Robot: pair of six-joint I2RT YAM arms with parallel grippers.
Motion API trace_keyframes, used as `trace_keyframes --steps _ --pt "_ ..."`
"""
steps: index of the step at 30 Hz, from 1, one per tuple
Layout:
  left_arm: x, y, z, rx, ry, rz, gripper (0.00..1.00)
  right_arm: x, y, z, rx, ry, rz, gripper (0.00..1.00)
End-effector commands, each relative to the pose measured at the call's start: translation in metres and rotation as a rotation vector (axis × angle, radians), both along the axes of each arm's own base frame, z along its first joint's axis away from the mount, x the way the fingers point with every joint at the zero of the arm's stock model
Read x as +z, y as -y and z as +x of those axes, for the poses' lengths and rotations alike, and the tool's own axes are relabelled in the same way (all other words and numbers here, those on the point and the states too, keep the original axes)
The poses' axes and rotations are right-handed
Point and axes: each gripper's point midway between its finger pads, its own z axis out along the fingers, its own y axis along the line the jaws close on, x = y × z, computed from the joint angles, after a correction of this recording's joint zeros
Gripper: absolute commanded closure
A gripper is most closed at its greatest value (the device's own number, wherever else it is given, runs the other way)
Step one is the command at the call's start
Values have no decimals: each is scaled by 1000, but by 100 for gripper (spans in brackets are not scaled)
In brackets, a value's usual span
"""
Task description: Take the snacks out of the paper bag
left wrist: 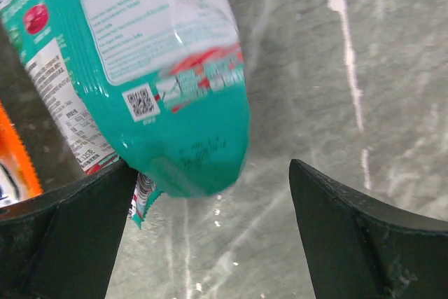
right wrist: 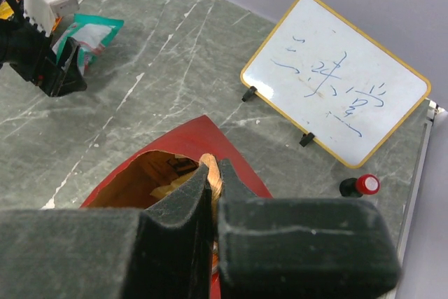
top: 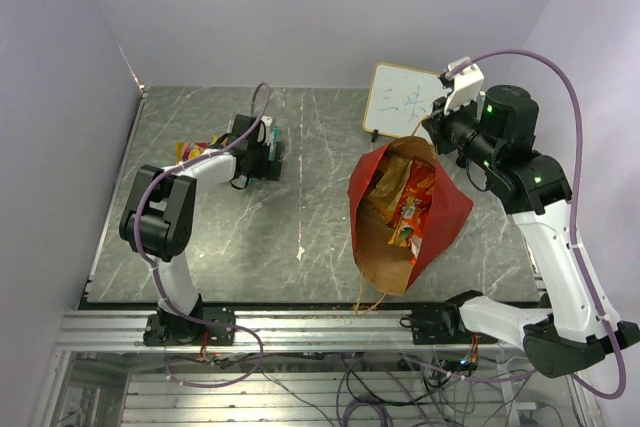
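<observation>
- Worktop (top: pixel 320 137): grey marbled slab; lilac walls (top: pixel 300 7) at far, L and R sides.
- L arm stretched over middle of left half; left gripper (left wrist: pixel 210 236) jaws wide apart, teal packet (left wrist: pixel 168 68) just beyond them.
- R arm bent over; right gripper (right wrist: pixel 213 185) clamped on paper bag (top: pixel 400 247) handle. Bag sits in right half, mouth open, snacks (top: pixel 408 202) inside.
- R wrist view only: red-capped dark bottle beside whiteboard (right wrist: pixel 336 78).
</observation>
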Motion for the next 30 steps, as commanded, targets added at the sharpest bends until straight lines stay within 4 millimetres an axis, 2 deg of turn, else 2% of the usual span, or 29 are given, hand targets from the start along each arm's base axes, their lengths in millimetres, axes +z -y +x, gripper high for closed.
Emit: trace_keyframes --steps 1,5,10,14,16,18,21,24,27,30 --pt "31 28 -9 -63 -31 -140 0 51 0 4 -2 171 57 100" --pt "80 28 -8 -46 44 -177 0 50 -1 5 -3 165 58 100" --pt "148 17 -7 36 163 -201 1 48 -1 7 -4 165 47 100" --pt "205 23 -10 88 255 -337 1 49 -3 9 7 166 46 100" --pt "225 35 -17 91 270 -451 0 49 -5 10 16 166 49 100" --pt "243 56 -30 59 286 -565 1 48 -7 11 23 161 51 100" --pt "269 95 -61 -26 356 -620 1 47 -8 11 28 158 55 100" --pt "287 134 -101 -147 426 -615 3 49 -11 9 42 159 70 100" --pt "293 162 -137 -245 470 -616 5 47 -14 8 54 148 85 100" --pt "290 183 -161 -305 464 -626 6 46 -15 6 53 142 95 100"
